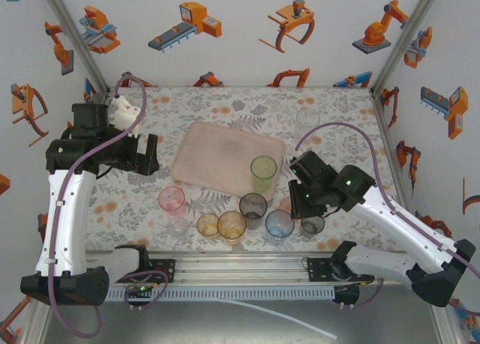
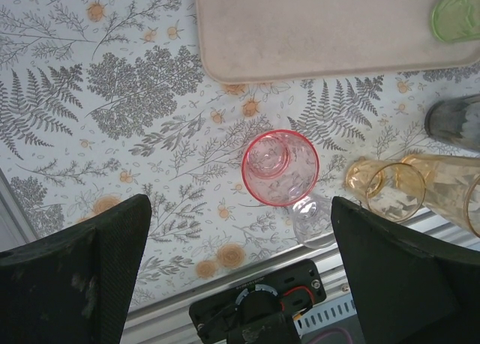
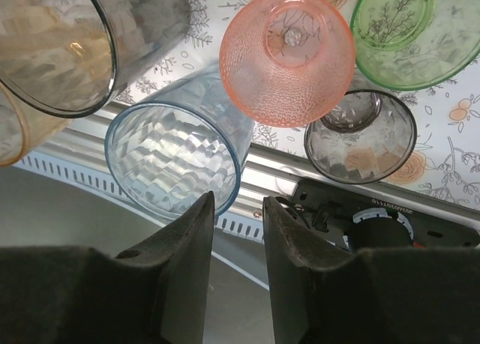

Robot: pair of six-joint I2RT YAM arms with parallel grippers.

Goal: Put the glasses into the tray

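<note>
Along the near edge of the table [image 1: 135,209] runs a row of glasses: a small clear glass [image 1: 178,225], two amber glasses [image 1: 231,225], a blue glass [image 1: 279,224] and a short grey glass [image 1: 312,224]. The right gripper [image 3: 238,199] hovers over the right end of this row, its jaws parted by a narrow slot and grasping nothing. In its wrist view the blue glass's rim sits just off one fingertip, with a salmon glass [image 3: 286,58] beyond and the short grey glass beside that. Just behind the row stand a pink glass [image 2: 280,168], the small clear one close beside it, and a tall smoky glass [image 1: 253,206]. The left gripper [image 1: 143,155] hangs released, spread wide and empty, over the table's left side, with open cloth between it and the pink glass. The tray [image 1: 217,153] lies slanted mid-table, most of its surface bare. A green glass [image 1: 263,173] stands upright at its near right corner; I cannot tell whether it is on the tray or just off it. A far clear glass [image 1: 307,118] stands near the far right corner.
</note>
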